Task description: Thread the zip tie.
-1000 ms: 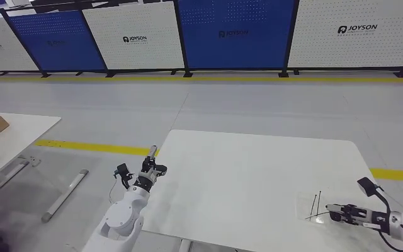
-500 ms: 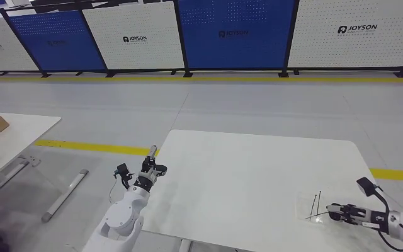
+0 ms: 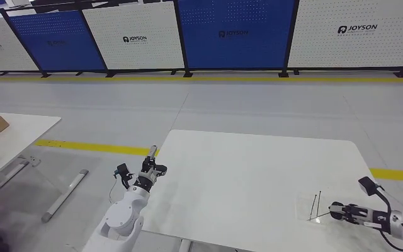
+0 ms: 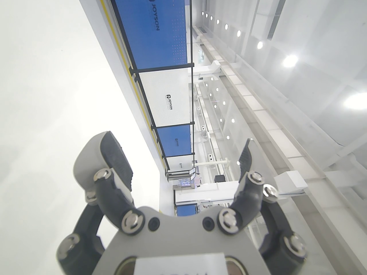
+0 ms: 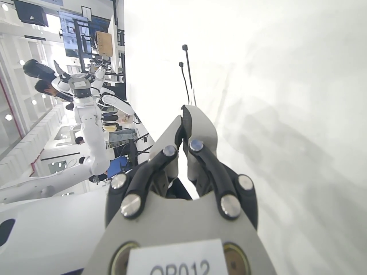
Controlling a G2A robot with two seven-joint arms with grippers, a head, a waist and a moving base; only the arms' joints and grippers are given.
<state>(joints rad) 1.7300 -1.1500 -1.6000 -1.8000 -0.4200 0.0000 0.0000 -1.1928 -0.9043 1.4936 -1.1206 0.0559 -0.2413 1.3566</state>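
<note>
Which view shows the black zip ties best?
The right wrist view: the two thin black plastic zip ties lie just beyond the shut right tool, heads and straps distinct. The top view shows them as faint dark lines on the white table. The left wrist view looks past the open left tool along the table's edge.

Two thin black zip ties lie flat, straight and unthreaded near the near right corner of the white table (image 3: 252,176). The longer zip tie (image 5: 188,67) and the shorter zip tie (image 5: 185,80) are side by side and almost parallel, with their small square heads toward the far edge. A third zip tie (image 3: 318,216) lies slanted across their tail ends, and one end runs into the closed tips of the right gripper (image 5: 182,111).
</note>
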